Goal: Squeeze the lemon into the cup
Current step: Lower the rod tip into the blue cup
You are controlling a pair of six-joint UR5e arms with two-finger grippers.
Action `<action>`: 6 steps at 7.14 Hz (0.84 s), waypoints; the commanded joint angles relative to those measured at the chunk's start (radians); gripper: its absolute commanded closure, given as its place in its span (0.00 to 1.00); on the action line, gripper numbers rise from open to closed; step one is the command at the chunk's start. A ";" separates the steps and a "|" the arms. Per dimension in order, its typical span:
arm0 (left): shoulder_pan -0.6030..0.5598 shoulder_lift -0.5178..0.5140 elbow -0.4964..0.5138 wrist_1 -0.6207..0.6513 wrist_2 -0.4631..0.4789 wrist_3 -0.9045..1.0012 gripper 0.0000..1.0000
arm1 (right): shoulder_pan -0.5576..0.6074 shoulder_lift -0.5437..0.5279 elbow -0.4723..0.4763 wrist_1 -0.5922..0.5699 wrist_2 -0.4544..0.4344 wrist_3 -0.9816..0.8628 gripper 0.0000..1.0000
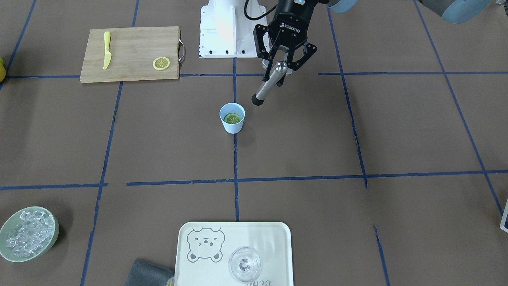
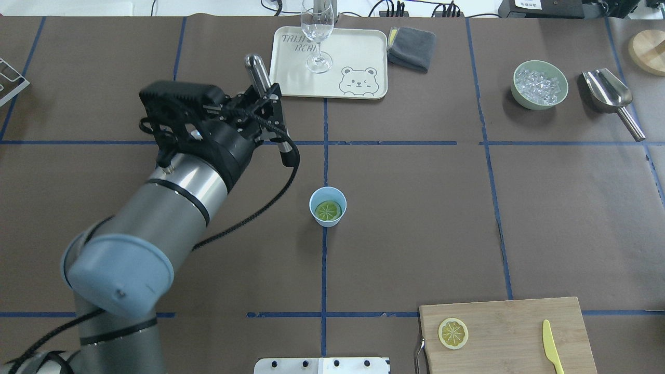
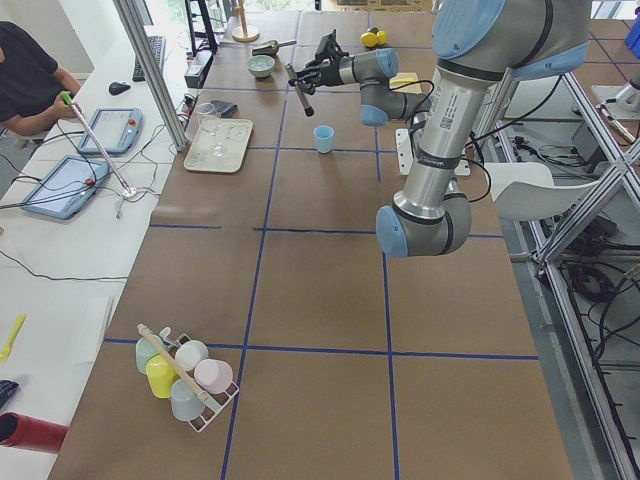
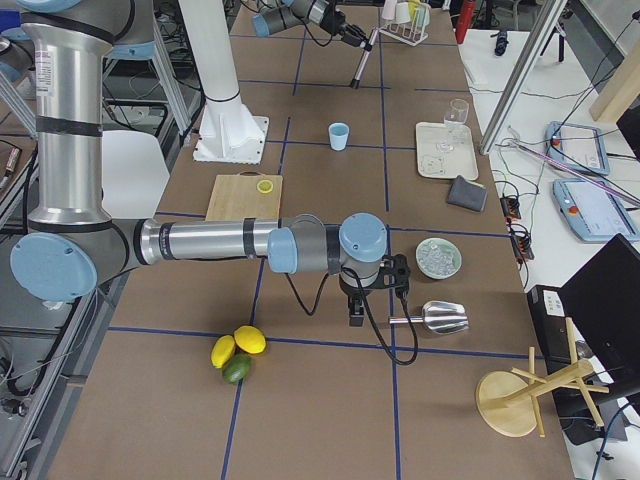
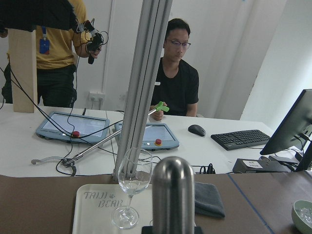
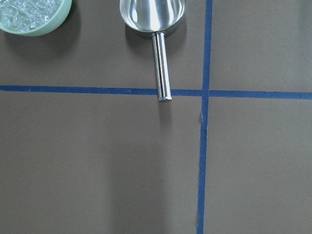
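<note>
The left gripper (image 1: 281, 65) has its fingers pinched on a steel muddler (image 1: 273, 82). The muddler's long axis is tilted, rounded end up and black tip down, leaning toward the cup (image 1: 232, 124). The cup stands upright mid-table, mouth up, with the lemon (image 1: 232, 118) flat inside, face up. The right gripper (image 4: 355, 310) has its fingers spread.

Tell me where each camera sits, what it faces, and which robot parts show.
Front-facing: across the table, facing the robot; left gripper shows.
Overhead: behind robot, looking down; left arm shows.
Exterior left: table's left end, looking along it; left arm.
Exterior right: opposite end; right arm near the scoop.
Left wrist: faces glass and operator; held rod in front.
Right wrist: straight down on scoop; no robot part.
Front-facing and overhead share the cup.
</note>
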 commanded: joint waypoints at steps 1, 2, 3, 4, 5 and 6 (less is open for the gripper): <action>0.111 -0.005 0.063 -0.149 0.175 0.012 1.00 | 0.000 0.000 0.000 0.012 -0.001 0.001 0.00; 0.131 -0.006 0.102 -0.182 0.229 0.018 1.00 | 0.000 0.000 0.001 0.012 -0.001 0.001 0.00; 0.146 -0.029 0.146 -0.183 0.229 0.085 1.00 | 0.000 0.000 0.003 0.012 -0.001 0.001 0.00; 0.162 -0.084 0.177 -0.185 0.234 0.192 1.00 | 0.000 0.000 0.006 0.012 -0.001 0.001 0.00; 0.168 -0.101 0.205 -0.185 0.234 0.225 1.00 | 0.000 0.000 0.007 0.012 -0.002 0.001 0.00; 0.174 -0.103 0.214 -0.188 0.234 0.227 1.00 | 0.000 0.001 0.007 0.012 -0.002 0.003 0.00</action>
